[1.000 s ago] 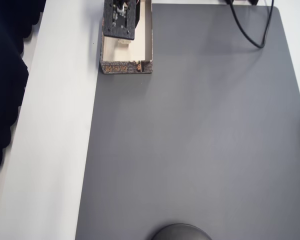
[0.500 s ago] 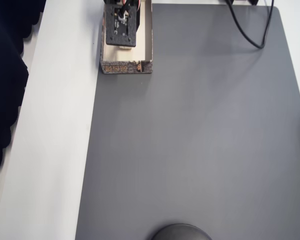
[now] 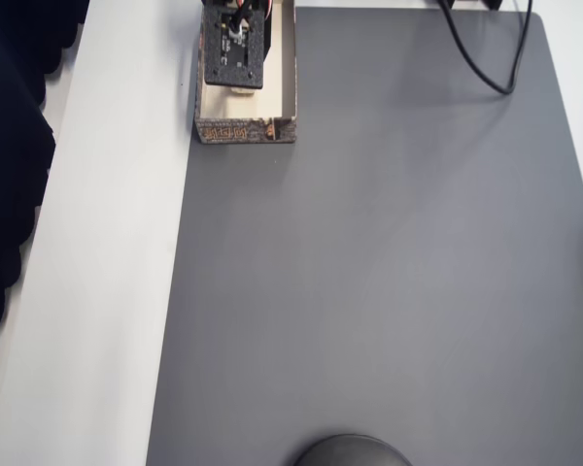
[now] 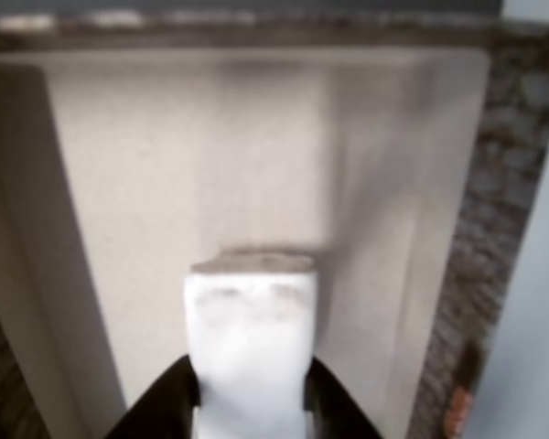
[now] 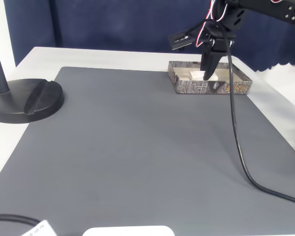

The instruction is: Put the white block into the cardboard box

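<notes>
In the overhead view I had the arm's black wrist over the cardboard box (image 3: 246, 129), which sat at the top edge where the grey mat (image 3: 389, 272) met the white table (image 3: 107, 272). The wrist covered most of the cream floor, and I could only see a sliver of the white block (image 3: 237, 91) poking out under it. From here I could not judge how the jaws stood.

The wrist view settled that. The gripper (image 4: 250, 402) was closed narrow on the white block (image 4: 250, 329), one dark finger on each side of it, the block pointing forward over the box's floor (image 4: 256, 146), with the patterned wall (image 4: 494, 229) running down the right. A shadow lay just past the block's tip, so I judged it low but could not tell whether it touched the floor.

My worry was the release: if I opened while the block hung above the floor it might bounce or tip against a wall, and if I lifted away carelessly a finger could catch the rim and drag the light box off the mat.

In the fixed view the arm came in from the upper right, forearm bent steeply down, with the gripper (image 5: 207, 74) pointing nearly straight into the box (image 5: 206, 87) and the block (image 5: 196, 74) showing white beside its fingers.
</notes>
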`<move>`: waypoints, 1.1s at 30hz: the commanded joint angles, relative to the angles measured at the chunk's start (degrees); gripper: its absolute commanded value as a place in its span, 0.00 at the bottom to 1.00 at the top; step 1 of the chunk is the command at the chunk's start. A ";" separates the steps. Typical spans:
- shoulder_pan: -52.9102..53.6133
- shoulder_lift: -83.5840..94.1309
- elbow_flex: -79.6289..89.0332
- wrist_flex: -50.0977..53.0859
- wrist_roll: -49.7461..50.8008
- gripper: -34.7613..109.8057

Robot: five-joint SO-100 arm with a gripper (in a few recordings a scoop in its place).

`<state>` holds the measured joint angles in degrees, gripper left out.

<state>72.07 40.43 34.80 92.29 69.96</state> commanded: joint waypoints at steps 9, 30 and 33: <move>0.53 0.79 -4.83 -0.97 0.97 0.30; 0.44 1.14 -4.48 -1.23 4.48 0.37; 0.44 1.14 -4.48 -1.23 4.39 0.38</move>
<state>72.07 40.43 33.75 91.49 74.00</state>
